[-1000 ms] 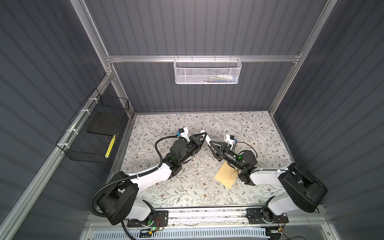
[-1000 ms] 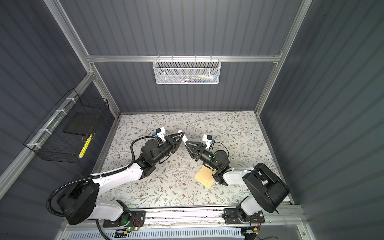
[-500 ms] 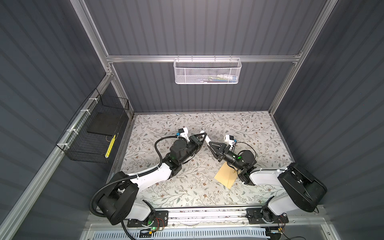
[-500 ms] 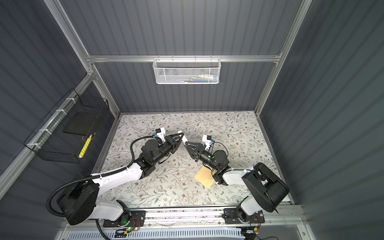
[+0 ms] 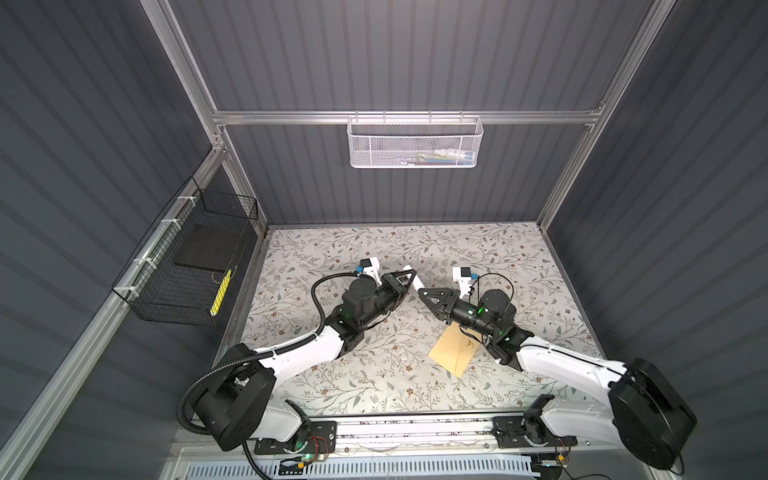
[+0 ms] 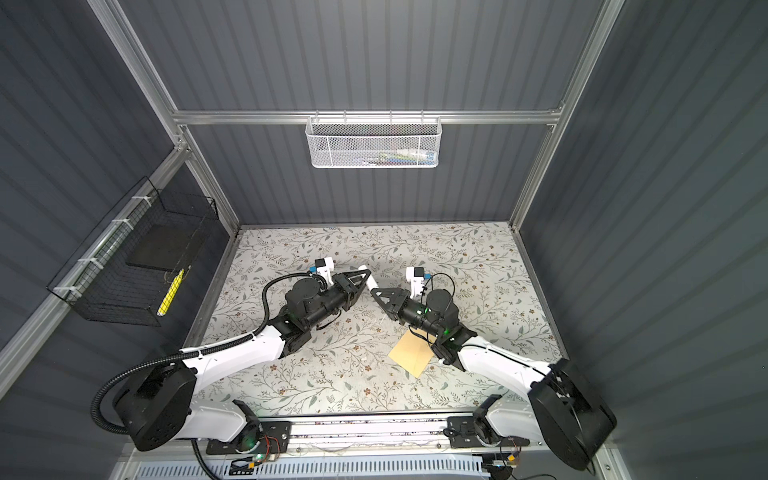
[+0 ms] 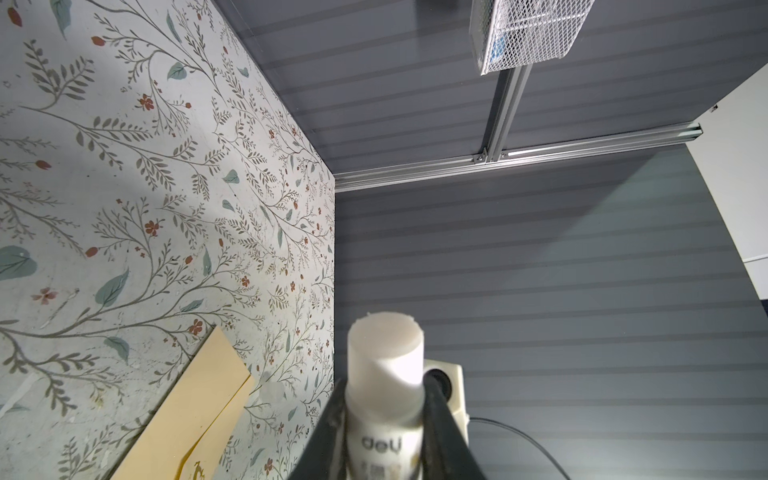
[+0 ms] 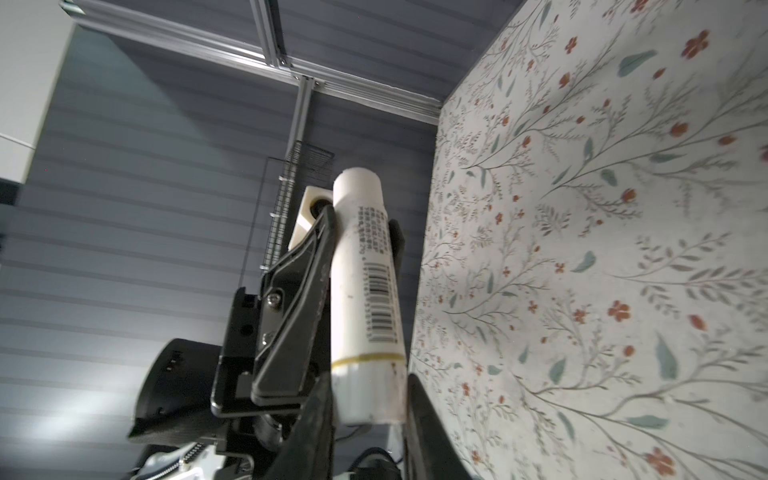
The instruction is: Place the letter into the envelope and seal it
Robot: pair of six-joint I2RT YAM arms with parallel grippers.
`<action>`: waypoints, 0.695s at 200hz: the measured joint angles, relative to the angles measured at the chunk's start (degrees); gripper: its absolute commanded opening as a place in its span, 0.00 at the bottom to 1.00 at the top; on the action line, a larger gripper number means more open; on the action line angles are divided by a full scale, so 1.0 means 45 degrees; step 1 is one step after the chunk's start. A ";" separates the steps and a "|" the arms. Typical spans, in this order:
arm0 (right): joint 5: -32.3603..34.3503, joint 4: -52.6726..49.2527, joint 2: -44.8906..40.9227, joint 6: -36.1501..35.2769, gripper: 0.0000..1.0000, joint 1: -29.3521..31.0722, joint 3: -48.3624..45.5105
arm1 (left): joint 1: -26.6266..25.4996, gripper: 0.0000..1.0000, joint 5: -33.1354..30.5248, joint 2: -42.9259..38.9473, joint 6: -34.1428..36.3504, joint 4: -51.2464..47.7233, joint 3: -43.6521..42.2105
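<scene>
Tan envelope [image 5: 452, 353] lies flat on the floral tabletop [image 5: 374, 386], partly hidden beneath the right arm, while both arms hold a glue stick [image 8: 365, 291] clear of the surface just beyond it. The left gripper [image 7: 384, 384] pinches the stick's labelled barrel near one end. The right gripper [image 8: 369, 388] has its jaws pressed against the opposite end, a two-ended hold that looks meant for uncapping or twisting up glue for the flap. No white letter is in view, suggesting it already sits inside the envelope.
</scene>
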 measured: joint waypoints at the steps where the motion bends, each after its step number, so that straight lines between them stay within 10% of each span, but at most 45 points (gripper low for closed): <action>1: 0.0005 -0.0180 -0.0044 -0.0083 0.25 0.0005 0.0053 | 0.0000 0.00 0.0005 0.0000 0.0000 0.0000 0.0005; 139: 0.4133 -1.0035 -0.0087 -0.8126 0.30 0.1710 0.4614 | -0.0029 0.00 0.0461 0.0039 0.0185 -0.0986 0.0403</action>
